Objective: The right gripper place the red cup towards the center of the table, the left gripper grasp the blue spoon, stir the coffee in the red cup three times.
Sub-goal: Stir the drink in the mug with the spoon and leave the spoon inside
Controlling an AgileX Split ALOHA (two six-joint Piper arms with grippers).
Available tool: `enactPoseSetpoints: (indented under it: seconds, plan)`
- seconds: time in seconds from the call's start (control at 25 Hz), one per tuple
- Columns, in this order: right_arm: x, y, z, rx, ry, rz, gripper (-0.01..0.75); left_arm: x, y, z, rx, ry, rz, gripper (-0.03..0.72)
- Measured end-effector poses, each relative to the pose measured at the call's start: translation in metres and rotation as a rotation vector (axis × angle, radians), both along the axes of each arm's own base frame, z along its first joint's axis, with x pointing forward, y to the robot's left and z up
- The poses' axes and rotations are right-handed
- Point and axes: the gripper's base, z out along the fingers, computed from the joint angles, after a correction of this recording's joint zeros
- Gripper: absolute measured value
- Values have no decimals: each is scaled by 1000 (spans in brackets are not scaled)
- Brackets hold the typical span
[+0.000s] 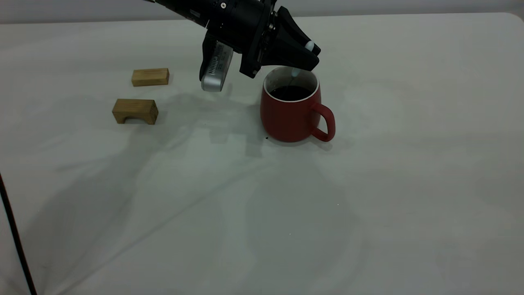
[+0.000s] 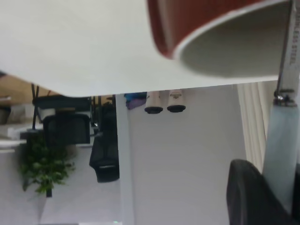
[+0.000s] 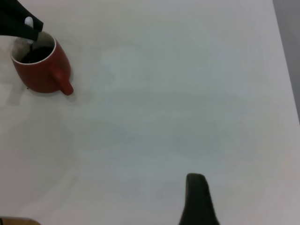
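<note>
The red cup (image 1: 290, 116) stands upright near the middle of the table (image 1: 368, 184), its handle toward the right, with dark coffee (image 1: 290, 93) inside. Just above its rim my left gripper (image 1: 311, 52) is shut on the pale handle of the blue spoon (image 1: 310, 45). The spoon hangs down with its metal end in the cup. The left wrist view shows the spoon handle (image 2: 281, 150) against one dark finger (image 2: 243, 197), and the cup's rim (image 2: 187, 23) close by. My right gripper (image 3: 253, 197) is open and far from the cup (image 3: 40, 70), holding nothing.
Two tan wooden blocks lie left of the cup: a flat one (image 1: 150, 77) and an arch-shaped one (image 1: 135, 111). A black cable (image 1: 16, 241) runs along the table's left front edge. Bare tabletop stretches in front and to the right of the cup.
</note>
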Motion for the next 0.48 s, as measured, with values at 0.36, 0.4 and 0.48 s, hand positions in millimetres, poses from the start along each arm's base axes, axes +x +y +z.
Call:
enactPoseSetpoints:
  seconds: [0.36, 0.4, 0.48]
  plan:
    - [0, 0, 0, 0, 0, 0, 588, 0, -9, 0, -142, 26, 39, 162]
    - [0, 0, 0, 0, 0, 0, 588, -2, -10, -2, -148, 44, 31, 162]
    - [0, 0, 0, 0, 0, 0, 588, -4, -10, -4, -146, 78, 16, 162]
